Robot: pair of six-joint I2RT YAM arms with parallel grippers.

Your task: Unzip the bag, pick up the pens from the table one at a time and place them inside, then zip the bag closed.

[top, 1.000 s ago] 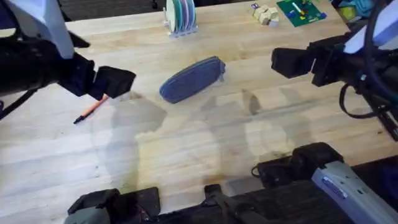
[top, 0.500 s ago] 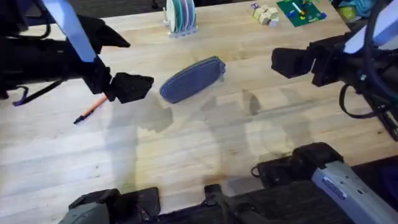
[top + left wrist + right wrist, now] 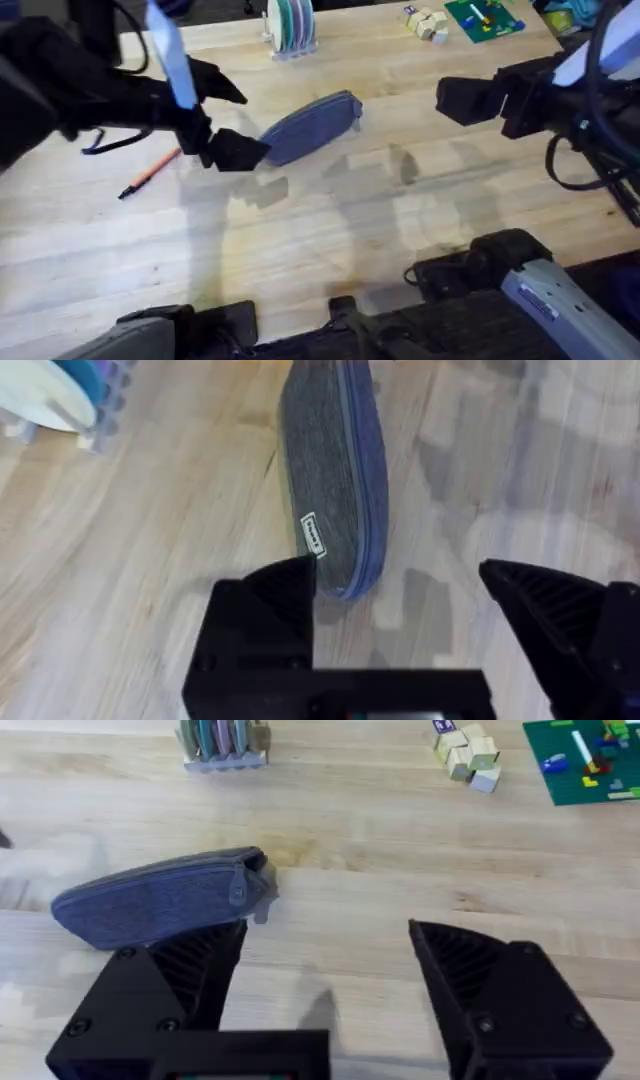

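The blue-grey bag (image 3: 312, 124) lies zipped on the table (image 3: 330, 230), slanting up to the right. My left gripper (image 3: 240, 151) hangs open at the bag's lower left end; in the left wrist view the bag (image 3: 332, 480) has its near end just ahead of the open gripper (image 3: 400, 595), close to one finger (image 3: 275, 595). An orange pen (image 3: 150, 173) with a black tip lies left of that arm. My right gripper (image 3: 460, 100) hovers open to the right of the bag, well apart from it. The right wrist view shows the bag (image 3: 160, 902) with its zipper pull (image 3: 241, 890) at the end facing the right gripper (image 3: 330, 960).
A rack of coloured discs (image 3: 290, 25) stands at the back behind the bag. Wooden blocks (image 3: 428, 22) and a green board (image 3: 483, 18) with small pieces sit at the back right. Bare wood spreads in front of the bag.
My left arm has swung right from over the pen to the bag's lower left end. The right arm, bag and pen have not moved.
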